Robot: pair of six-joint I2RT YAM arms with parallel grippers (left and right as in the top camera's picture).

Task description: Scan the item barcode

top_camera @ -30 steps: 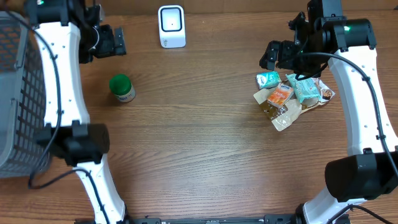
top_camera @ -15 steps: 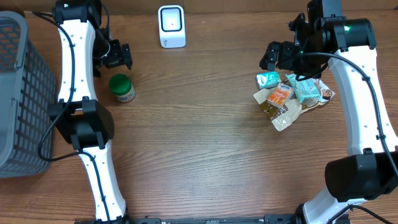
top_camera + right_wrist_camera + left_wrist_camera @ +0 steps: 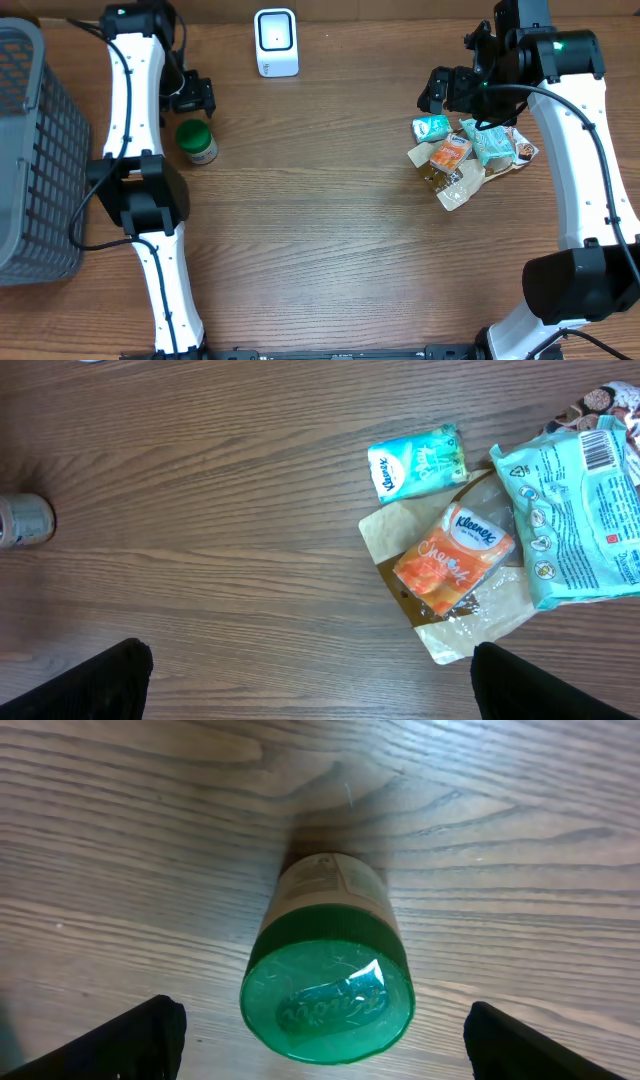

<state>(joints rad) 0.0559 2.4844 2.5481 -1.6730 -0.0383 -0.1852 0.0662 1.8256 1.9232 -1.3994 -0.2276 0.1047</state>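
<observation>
The item nearest a gripper is a small jar (image 3: 197, 141) with a green lid and a pale label, standing upright on the wooden table at the left. In the left wrist view the jar (image 3: 328, 985) appears from above, centred between the two dark fingers with a clear gap on each side. My left gripper (image 3: 192, 95) (image 3: 325, 1040) is open just behind and above it. The white barcode scanner (image 3: 275, 42) stands at the back centre. My right gripper (image 3: 440, 90) (image 3: 310, 680) hangs open over bare wood beside a pile of packets (image 3: 465, 150), holding nothing.
A grey mesh basket (image 3: 30, 150) fills the far left edge. The pile holds a teal tissue pack (image 3: 417, 460), an orange tissue pack (image 3: 453, 555) and a teal bag with a printed barcode (image 3: 580, 510) on a cream-and-brown packet.
My left arm has swung away from the basket side and its gripper has moved toward the jar. The right arm and the packets have not moved.
</observation>
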